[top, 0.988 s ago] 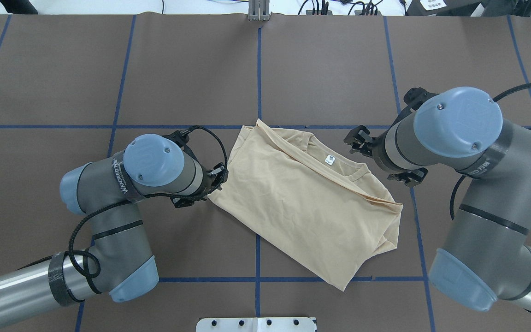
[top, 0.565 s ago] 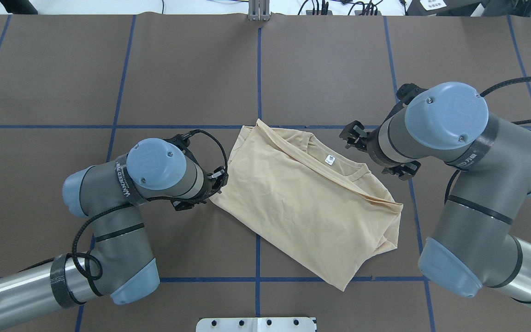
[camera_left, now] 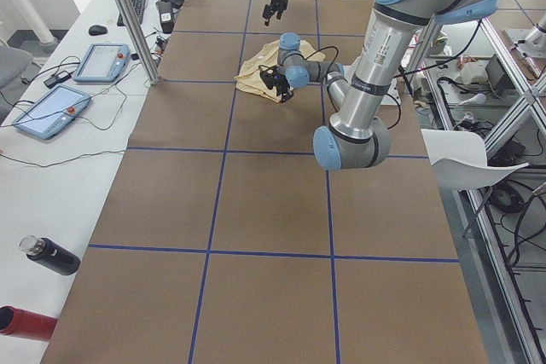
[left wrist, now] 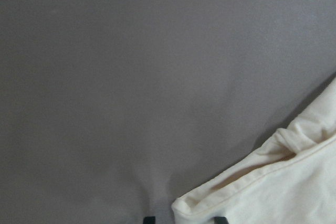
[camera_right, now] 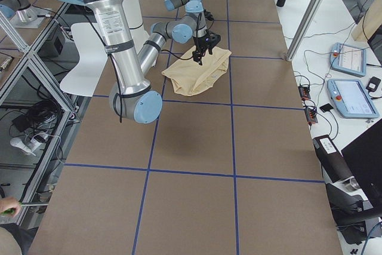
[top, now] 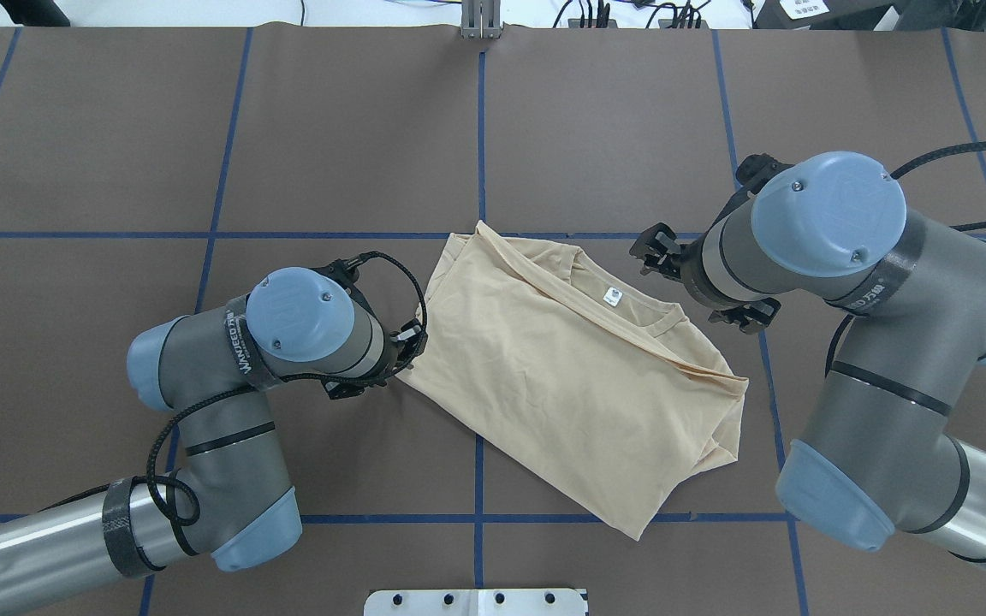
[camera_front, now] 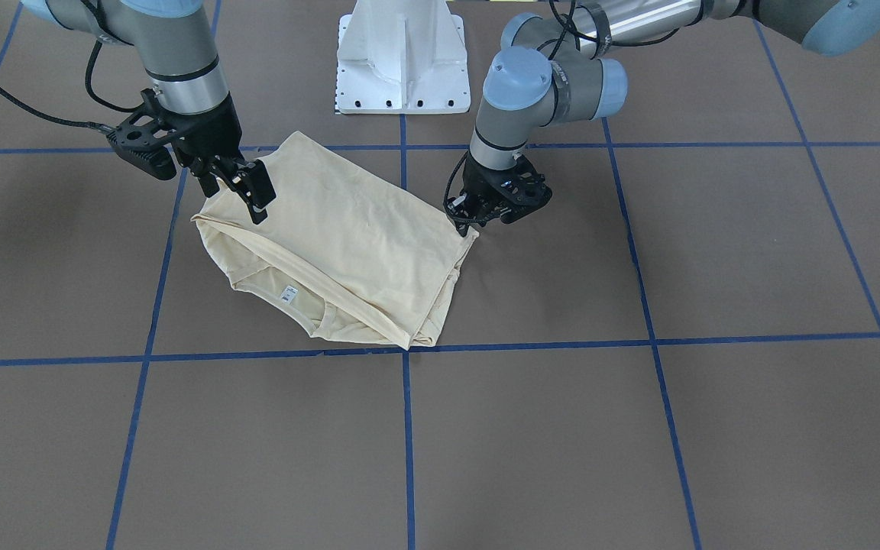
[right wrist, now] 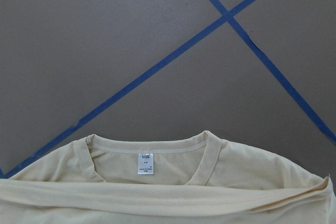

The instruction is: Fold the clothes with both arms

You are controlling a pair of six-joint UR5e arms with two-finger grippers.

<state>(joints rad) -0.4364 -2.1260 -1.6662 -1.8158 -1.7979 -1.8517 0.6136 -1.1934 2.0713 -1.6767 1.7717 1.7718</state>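
Note:
The cream-yellow shirt lies folded and skewed at the table's middle, print hidden, with its white neck label facing up. My left gripper is low at the shirt's corner on my left. In the left wrist view its fingertips stand apart on either side of that corner, open. My right gripper hangs open well above the shirt's edge beside the collar. The right wrist view shows the collar and label below it, with no fingers in sight.
The white pedestal base stands at my side of the table. Blue tape lines cross the brown table cover. Tablets, a black bottle and a metal post stand along the far edge.
My left arm has moved a little down, keeping its gripper at the shirt's corner. My right arm moved slightly left, then held still. The shirt has not moved.

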